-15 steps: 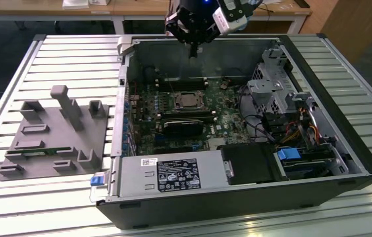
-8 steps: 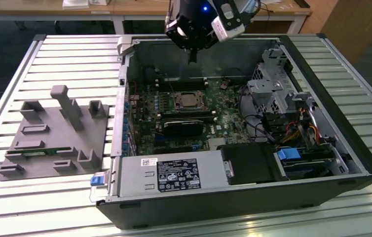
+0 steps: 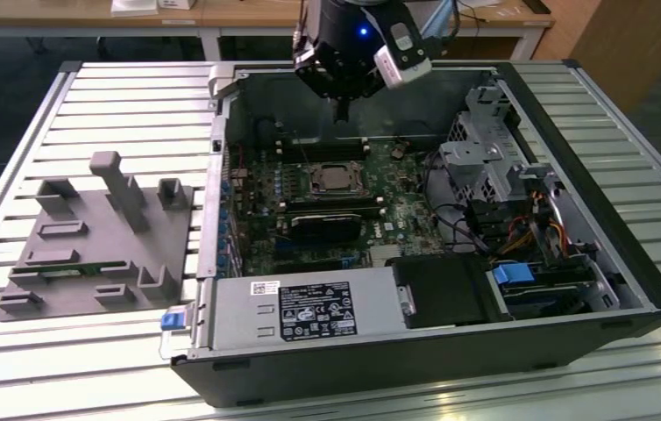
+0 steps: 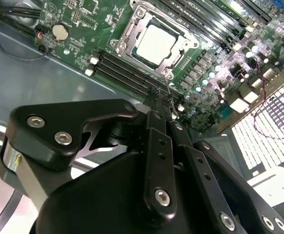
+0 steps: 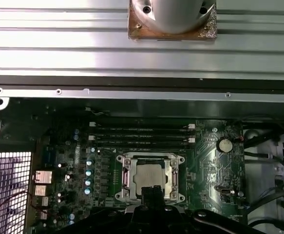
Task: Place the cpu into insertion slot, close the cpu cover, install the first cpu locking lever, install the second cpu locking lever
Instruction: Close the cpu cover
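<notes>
Overhead, my gripper (image 3: 340, 112) hangs above the open computer case (image 3: 424, 360), close to the case wall that lies beyond the motherboard (image 3: 395, 215) in the exterior view. My fingers are pressed together and carry nothing (they read as one dark prong from outside). The cpu (image 5: 150, 178) sits in the insertion slot (image 5: 151, 157) near the middle of the motherboard, dull silver top facing up. In the first wrist view my fingertips overlap its near edge, though the exterior view shows me well above the board. The cpu cover (image 4: 124, 36) lies flat around the chip, whose top fills the cover's window. I cannot tell whether the thin locking levers are latched. Long black memory slots (image 5: 139, 136) run along the socket's side nearest the case wall. The case rests on a slatted tabletop (image 3: 131, 88), and a grey fixture block (image 3: 85, 246) stands beside it, towards the exterior view's left edge.
</notes>
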Controlling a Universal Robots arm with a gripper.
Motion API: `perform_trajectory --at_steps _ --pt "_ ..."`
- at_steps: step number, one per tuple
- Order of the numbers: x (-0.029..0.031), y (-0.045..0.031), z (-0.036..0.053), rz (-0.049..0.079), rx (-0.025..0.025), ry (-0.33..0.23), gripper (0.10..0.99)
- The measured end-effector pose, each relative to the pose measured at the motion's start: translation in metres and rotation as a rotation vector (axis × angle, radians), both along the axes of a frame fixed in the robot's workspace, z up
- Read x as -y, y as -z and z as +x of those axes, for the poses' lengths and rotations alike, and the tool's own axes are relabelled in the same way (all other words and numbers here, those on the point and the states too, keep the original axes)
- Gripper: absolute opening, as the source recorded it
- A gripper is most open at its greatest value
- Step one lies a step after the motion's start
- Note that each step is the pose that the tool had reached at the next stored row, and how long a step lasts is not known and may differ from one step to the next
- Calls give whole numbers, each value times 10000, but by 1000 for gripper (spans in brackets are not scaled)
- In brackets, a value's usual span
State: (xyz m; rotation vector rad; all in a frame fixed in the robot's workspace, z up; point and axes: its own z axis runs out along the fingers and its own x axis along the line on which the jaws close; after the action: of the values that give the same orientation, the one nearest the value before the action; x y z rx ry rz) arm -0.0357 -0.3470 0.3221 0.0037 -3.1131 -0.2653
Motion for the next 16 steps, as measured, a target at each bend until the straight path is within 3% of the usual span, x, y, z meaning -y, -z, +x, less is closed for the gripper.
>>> perform_trajectory --at_steps 16 --pt "34 282 0 0 0 -1 102"
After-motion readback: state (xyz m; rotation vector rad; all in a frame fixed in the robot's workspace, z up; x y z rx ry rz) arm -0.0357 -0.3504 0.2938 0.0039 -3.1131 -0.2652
